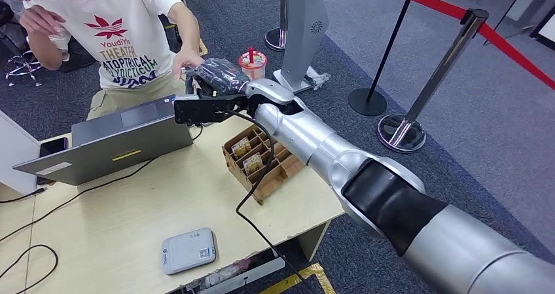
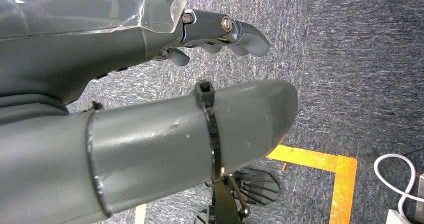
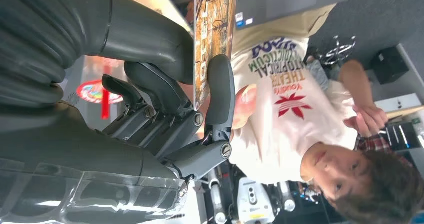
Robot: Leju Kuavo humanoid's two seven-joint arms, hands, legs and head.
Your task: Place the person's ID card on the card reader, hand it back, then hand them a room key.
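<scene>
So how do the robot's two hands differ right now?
The right hand pinches a patterned card; the left hand holds nothing, fingers loosely curled. The right hand reaches over the table toward the person's hand; the left hand hangs over grey carpet. Both are dark grey.

One desk [image 1: 131, 209]. On it: one laptop [image 1: 108, 140], one card reader [image 1: 188, 249], one wooden rack [image 1: 262, 163] with two cards [image 1: 241, 147] visible inside, one phone [image 1: 52, 145] beside the laptop. Beyond the desk: one person [image 1: 124, 32], one cup [image 1: 252, 63], three stanchion bases [image 1: 400, 131].
</scene>
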